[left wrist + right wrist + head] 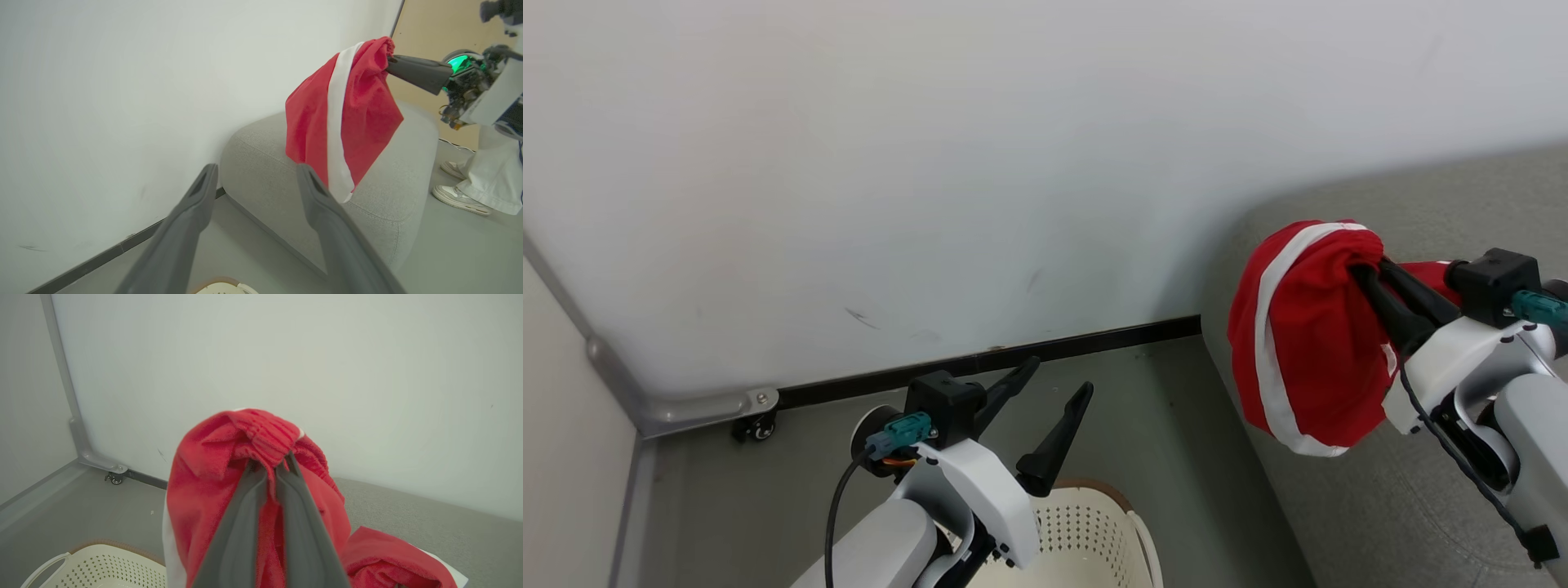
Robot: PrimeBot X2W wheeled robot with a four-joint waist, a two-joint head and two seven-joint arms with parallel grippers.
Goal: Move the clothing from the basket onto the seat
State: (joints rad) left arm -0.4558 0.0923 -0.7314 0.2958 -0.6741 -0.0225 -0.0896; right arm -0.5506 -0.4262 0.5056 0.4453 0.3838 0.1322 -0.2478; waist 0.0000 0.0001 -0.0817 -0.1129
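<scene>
One red, white-striped fabric garment: hanging, clamped in right gripper (1370,272) over one grey upholstered sofa (1380,506). Left gripper (1059,376) spread wide, empty, by one cream perforated plastic basket (1086,523).

Soft red cloth clothing (1307,327); perforated plastic basket (1086,523).
</scene>
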